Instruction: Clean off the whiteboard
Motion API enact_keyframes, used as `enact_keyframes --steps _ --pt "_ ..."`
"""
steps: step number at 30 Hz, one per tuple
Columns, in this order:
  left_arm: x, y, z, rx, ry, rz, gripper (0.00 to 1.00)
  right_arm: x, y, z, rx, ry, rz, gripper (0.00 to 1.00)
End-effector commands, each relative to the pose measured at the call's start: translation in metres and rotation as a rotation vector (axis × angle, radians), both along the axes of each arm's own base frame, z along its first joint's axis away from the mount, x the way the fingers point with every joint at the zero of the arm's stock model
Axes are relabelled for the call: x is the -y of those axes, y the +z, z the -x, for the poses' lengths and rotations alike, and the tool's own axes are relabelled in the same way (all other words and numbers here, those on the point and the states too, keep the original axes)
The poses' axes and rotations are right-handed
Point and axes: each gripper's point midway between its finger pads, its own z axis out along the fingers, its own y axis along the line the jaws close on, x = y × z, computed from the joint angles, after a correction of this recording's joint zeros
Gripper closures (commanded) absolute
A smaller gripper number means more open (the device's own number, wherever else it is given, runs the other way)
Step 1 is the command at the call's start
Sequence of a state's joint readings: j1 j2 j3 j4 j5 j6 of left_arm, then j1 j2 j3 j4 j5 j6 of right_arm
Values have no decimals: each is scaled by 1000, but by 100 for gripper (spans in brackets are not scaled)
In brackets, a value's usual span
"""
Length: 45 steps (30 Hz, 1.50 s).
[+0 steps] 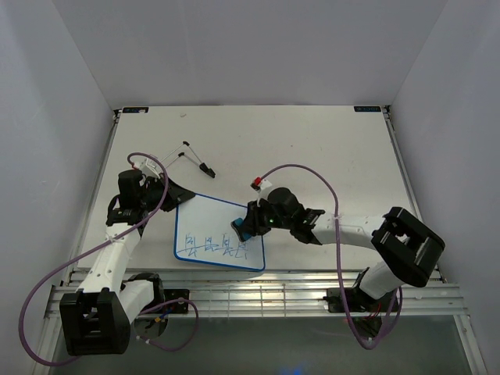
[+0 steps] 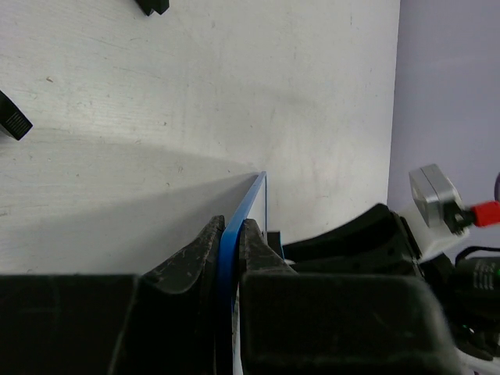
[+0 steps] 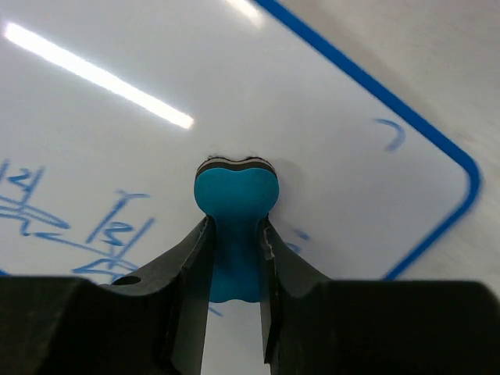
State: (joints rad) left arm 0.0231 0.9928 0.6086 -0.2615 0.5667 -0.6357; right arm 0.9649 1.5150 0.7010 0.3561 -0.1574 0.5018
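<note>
White tabletop (image 1: pixel 312 148) between plain walls: one whiteboard (image 1: pixel 215 221), one eraser (image 3: pixel 234 187), two arms.
We see the whiteboard lying near the front edge, left of middle, with one row of blue scribbles (image 1: pixel 211 248) along its near side. Our left claw (image 2: pixel 229 234) is clamped on the board's blue rim at its far-left edge. Our right claw (image 3: pixel 234 250) pinches the blue eraser, whose pad touches the board's right part just beside the scribbles. Two small black pieces (image 1: pixel 207 169) lie beyond the board.

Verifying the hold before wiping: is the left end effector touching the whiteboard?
Touching. The left wrist view shows the left end effector clamping the whiteboard by its blue rim from both sides, with no gap.
</note>
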Motion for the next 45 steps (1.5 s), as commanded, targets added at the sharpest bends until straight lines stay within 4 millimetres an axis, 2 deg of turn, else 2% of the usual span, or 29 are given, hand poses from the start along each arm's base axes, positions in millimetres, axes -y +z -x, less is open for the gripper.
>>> enact_keyframes --steps 1,3,7,12,13,16,17,19,20,23,25,28,30,31,36,40,43,45 --pt "-17 -8 -5 16 49 -121 100 70 -76 -11 -126 -173 244 92" --pt "-17 -9 -4 16 49 -121 100 91 -92 -12 -152 -199 317 92" --pt "-17 -8 -5 17 52 -122 100 84 -86 -11 -151 -167 294 92" --pt "-15 -9 -4 18 40 -118 100 55 -55 -24 -112 -116 195 92" --pt "-15 -8 -4 18 38 -115 100 43 -38 -35 -80 -110 165 92" --pt "-14 -9 -3 17 28 -111 100 25 -22 -45 -72 -79 143 92" --pt "-13 -9 -3 17 25 -110 100 11 -4 -51 -49 -61 102 92" --pt "-13 -9 -3 17 25 -110 100 -2 2 -54 -55 -34 83 92" --pt "-13 -9 -3 16 26 -111 100 -11 12 -59 -42 -29 62 92" --pt "-14 -9 -3 15 28 -113 100 -17 2 -64 -54 -26 80 92" --pt "-14 -11 -3 12 31 -114 100 -12 -11 -70 -62 -42 109 92" --pt "-16 -10 -3 15 40 -121 100 6 -36 -70 -90 -74 164 92" --pt "-17 -10 -4 16 44 -123 100 21 -48 -71 -100 -101 197 92" --pt "-16 -10 -4 14 44 -122 100 32 -61 -68 -121 -115 225 92" --pt "-16 -9 -4 15 44 -120 100 71 -86 -71 -188 -180 288 92" --pt "-16 -10 -4 11 44 -119 100 70 -76 -72 -181 -157 293 92" --pt "-17 -11 -5 9 48 -121 100 62 -60 -73 -167 -133 263 92" --pt "-16 -11 -4 7 47 -120 100 49 -40 -69 -131 -91 230 92"
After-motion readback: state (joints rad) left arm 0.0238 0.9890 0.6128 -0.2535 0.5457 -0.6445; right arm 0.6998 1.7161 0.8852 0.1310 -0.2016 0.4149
